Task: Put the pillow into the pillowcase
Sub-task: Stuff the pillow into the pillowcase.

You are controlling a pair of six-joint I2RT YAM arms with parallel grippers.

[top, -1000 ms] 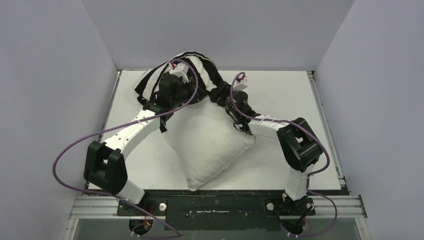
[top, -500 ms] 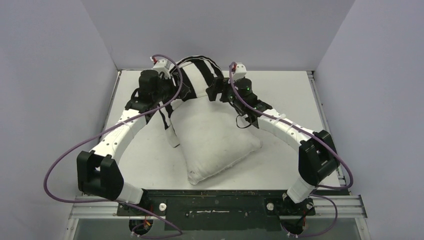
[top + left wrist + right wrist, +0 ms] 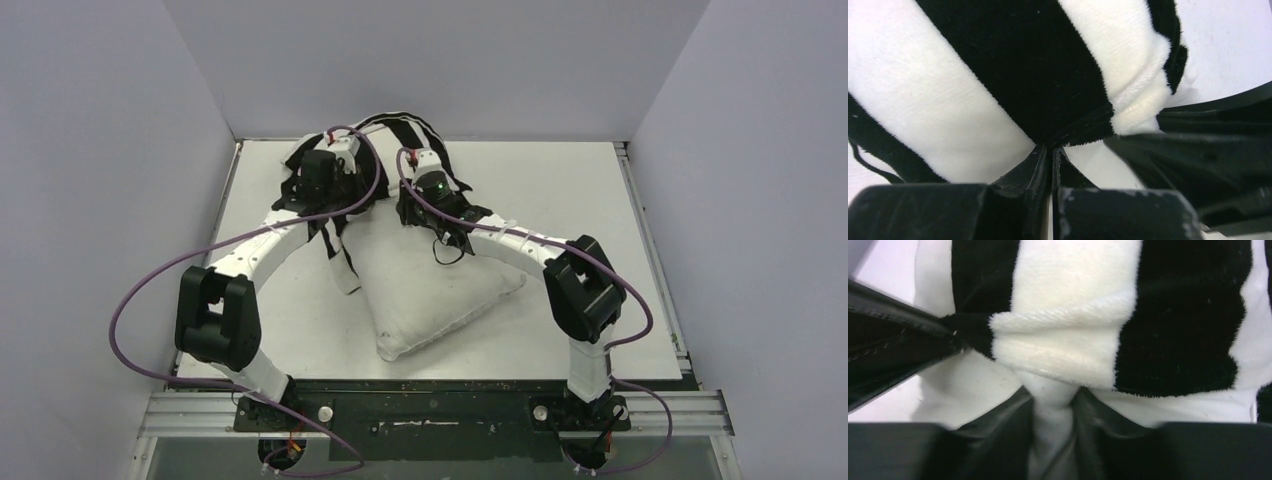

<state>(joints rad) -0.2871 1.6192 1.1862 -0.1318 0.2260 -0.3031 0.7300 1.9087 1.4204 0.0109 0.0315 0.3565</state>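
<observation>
The off-white pillow lies slanted across the middle of the table, its far end under the black-and-white striped pillowcase. My left gripper is at the pillowcase's near left edge. In the left wrist view its jaws are shut, pinching the hem of a black stripe. My right gripper sits close beside it. In the right wrist view its jaws are closing on a bunch of plain white pillow fabric, just below the rolled pillowcase hem.
The white table is walled in by pale partitions on the left, back and right. Each wrist view shows the other gripper close by, as a black shape at the frame's side. Purple cables loop off both arms.
Both grippers let go and shifted; the left has shut again and the right is closing. The left gripper came back right onto the hem. The right gripper moved left and nearer, close to the left one.
</observation>
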